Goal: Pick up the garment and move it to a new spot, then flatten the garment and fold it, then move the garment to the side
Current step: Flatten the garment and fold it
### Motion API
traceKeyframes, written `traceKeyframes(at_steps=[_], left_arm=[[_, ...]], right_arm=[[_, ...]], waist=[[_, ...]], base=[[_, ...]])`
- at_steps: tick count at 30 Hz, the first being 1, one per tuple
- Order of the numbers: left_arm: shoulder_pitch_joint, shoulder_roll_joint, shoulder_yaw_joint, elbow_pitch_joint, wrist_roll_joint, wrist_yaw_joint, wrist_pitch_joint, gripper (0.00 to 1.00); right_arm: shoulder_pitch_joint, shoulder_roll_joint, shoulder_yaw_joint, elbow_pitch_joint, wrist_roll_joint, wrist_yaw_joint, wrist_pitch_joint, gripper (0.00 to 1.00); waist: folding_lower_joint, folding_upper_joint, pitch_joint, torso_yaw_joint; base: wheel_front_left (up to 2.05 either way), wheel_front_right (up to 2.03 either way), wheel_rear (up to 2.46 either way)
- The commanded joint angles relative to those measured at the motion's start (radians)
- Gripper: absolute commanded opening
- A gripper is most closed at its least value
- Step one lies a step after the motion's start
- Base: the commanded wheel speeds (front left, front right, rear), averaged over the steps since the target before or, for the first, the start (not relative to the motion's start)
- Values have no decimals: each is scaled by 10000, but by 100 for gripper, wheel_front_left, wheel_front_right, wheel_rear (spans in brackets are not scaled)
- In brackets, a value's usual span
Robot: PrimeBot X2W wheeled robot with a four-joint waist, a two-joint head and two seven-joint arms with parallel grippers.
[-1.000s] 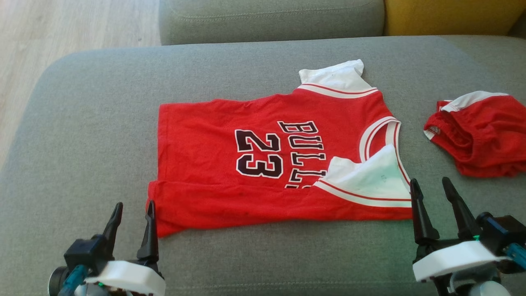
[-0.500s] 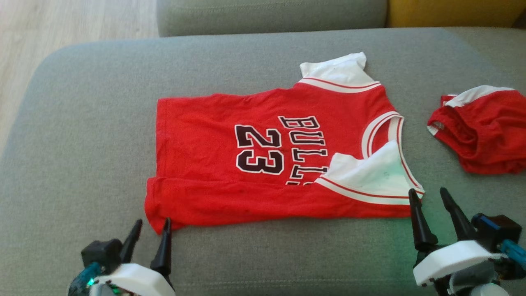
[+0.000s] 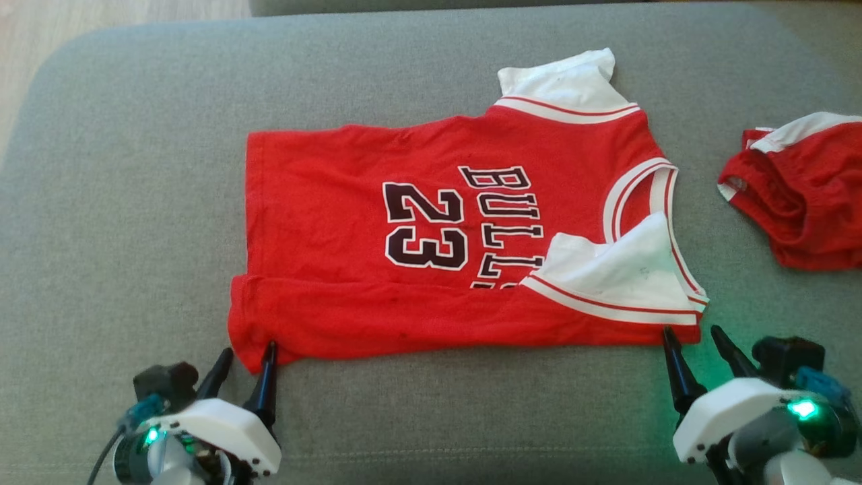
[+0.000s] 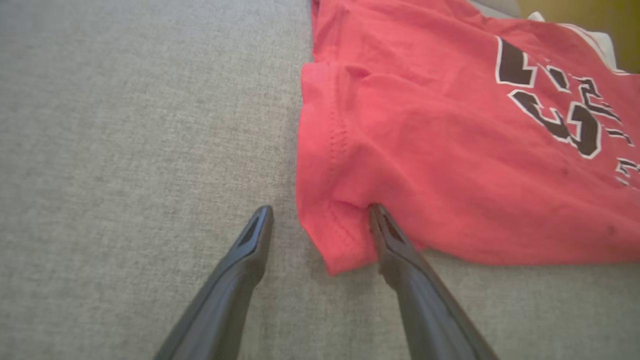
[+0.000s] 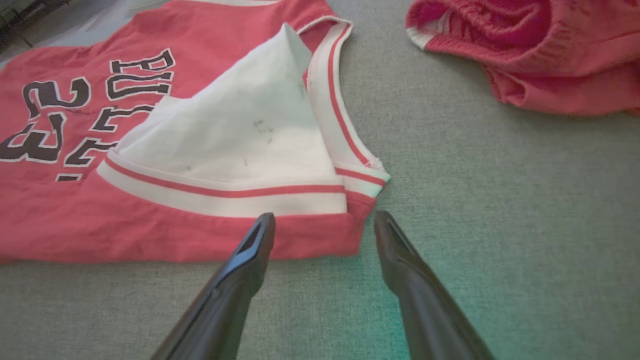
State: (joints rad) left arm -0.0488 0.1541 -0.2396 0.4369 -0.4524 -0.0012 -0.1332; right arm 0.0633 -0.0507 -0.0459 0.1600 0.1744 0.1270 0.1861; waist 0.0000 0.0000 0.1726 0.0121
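Head view: garment's (image 3: 323, 202) two near corners lie between the parted jaws.

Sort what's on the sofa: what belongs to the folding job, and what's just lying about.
Job: the red jersey, flat with its near edge folded over; left gripper, open at its hem corner; right gripper, open at its shoulder corner.
Lying about: crumpled red garment with white trim, apart on the right.
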Motion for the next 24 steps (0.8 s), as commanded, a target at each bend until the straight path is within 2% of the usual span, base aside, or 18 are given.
traceKeyframes(at_steps=[1, 8, 9, 10, 11, 12, 13, 14, 15, 16, 24], left_arm=[[-395, 178, 428, -76, -66, -86, -24, 100], [-815, 276, 303, 670, -167, -424, 12, 100], [-889, 279, 272, 776, -196, -489, 49, 97], [-966, 294, 218, 880, -202, -554, 102, 69], [-1045, 311, 172, 964, -215, -623, 137, 45], [-1122, 336, 131, 1042, -239, -692, 182, 23], [-1196, 369, 98, 1114, -260, -749, 227, 0], [-1266, 411, 71, 1175, -265, -789, 246, 0], [-1323, 442, 47, 1233, -272, -822, 257, 0], [-1372, 474, 13, 1286, -267, -850, 270, 0], [-1400, 657, -161, 1104, -155, -886, 145, 0]], right_arm=[[-391, -64, 140, -209, -112, 37, 55, 100], [-716, -21, -143, 283, -88, 37, 372, 100], [-773, -17, -155, 350, -18, 37, 381, 100], [-823, -14, -134, 438, 45, 37, 416, 100], [-870, -11, -126, 507, 118, 37, 417, 100], [-915, -9, -126, 572, 190, 37, 417, 67], [-954, -7, -133, 632, 225, 37, 410, 44], [-992, -5, -127, 695, 297, 37, 414, 32], [-1030, -4, -120, 745, 336, 37, 403, 8], [-1063, -3, -123, 784, 361, 37, 372, 0], [-965, 2, -242, 681, 741, 37, 133, 0]], waist=[[0, 0, 89, -14], [0, 0, 305, 20], [0, 0, 327, 39], [0, 0, 337, 57], [0, 0, 346, 76], [0, 0, 359, 91], [0, 0, 371, 107], [0, 0, 381, 118], [0, 0, 390, 123], [0, 0, 395, 126], [0, 0, 331, 153]], base=[[0, 0, 0], [0, 0, 0], [0, 0, 0], [0, 0, 0], [0, 0, 0], [0, 0, 0], [0, 0, 0], [0, 0, 0], [0, 0, 0], [0, 0, 0], [0, 0, 0]])
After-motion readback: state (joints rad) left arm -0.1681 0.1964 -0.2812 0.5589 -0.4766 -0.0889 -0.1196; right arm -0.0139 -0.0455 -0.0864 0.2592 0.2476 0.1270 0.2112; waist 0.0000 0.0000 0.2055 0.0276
